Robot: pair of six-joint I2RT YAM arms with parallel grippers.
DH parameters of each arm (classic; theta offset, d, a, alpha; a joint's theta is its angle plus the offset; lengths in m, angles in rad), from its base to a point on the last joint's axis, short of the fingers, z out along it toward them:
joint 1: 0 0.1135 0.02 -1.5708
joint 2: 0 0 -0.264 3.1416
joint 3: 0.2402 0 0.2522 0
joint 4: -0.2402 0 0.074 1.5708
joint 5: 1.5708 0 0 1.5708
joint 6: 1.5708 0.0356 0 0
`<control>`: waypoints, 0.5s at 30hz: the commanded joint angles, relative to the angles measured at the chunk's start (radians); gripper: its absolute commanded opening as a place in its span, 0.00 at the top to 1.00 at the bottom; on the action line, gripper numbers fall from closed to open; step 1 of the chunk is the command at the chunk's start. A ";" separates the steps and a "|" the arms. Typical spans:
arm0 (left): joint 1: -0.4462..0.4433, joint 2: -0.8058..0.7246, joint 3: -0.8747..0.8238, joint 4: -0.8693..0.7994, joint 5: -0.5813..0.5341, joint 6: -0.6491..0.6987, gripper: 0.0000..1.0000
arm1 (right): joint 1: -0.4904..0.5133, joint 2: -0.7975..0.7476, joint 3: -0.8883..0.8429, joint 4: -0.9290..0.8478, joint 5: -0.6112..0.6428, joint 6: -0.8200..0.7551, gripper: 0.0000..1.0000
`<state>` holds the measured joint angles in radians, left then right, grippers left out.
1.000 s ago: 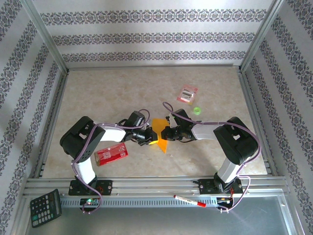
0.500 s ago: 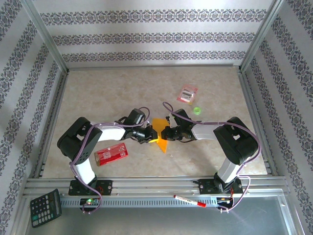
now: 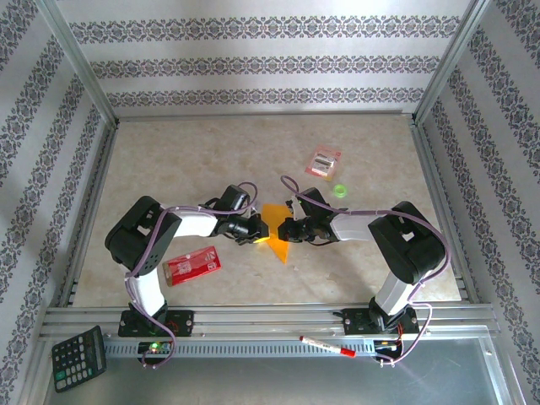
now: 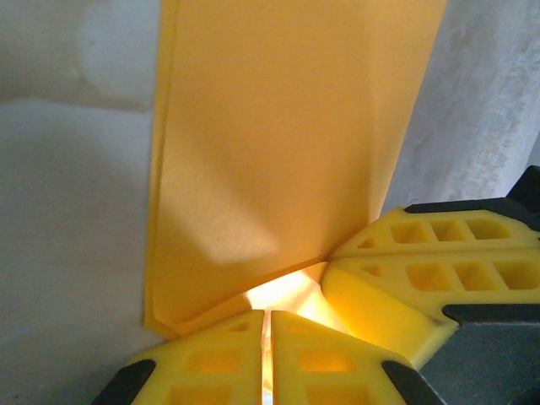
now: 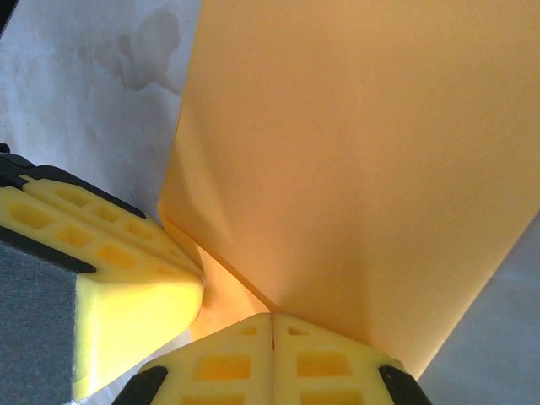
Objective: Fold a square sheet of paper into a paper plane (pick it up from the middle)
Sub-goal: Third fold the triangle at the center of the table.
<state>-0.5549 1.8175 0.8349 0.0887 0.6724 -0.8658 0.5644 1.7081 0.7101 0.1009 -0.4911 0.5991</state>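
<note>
The orange-yellow sheet of paper (image 3: 276,229) lies folded on the table's middle, between both grippers. My left gripper (image 3: 263,229) is slightly open on its lower left part; in the left wrist view the paper (image 4: 278,135) extends from the slightly open yellow fingers (image 4: 211,354), with the other gripper's fingers at the right. My right gripper (image 3: 285,229) is shut on the sheet from the right; in the right wrist view the paper (image 5: 363,160) fans up from the shut fingers (image 5: 321,363). The fold is loose, not a finished dart.
A red rectangular packet (image 3: 192,265) lies near the left arm's base. A small pink-and-white packet (image 3: 323,160) and a green round thing (image 3: 340,191) lie at the back right. A calculator (image 3: 78,358) and a red marker (image 3: 327,346) rest on the front rail.
The left arm's elbow has shifted slightly while its gripper stays on the paper. The paper and right gripper have barely moved.
</note>
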 commanded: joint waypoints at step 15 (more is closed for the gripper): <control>0.003 0.023 0.064 -0.043 0.030 0.041 0.86 | -0.021 0.044 -0.034 -0.117 0.077 -0.024 1.00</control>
<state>-0.5560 1.8008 0.8806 0.0517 0.6880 -0.8520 0.5583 1.7084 0.7105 0.0986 -0.4953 0.5991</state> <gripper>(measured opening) 0.138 0.040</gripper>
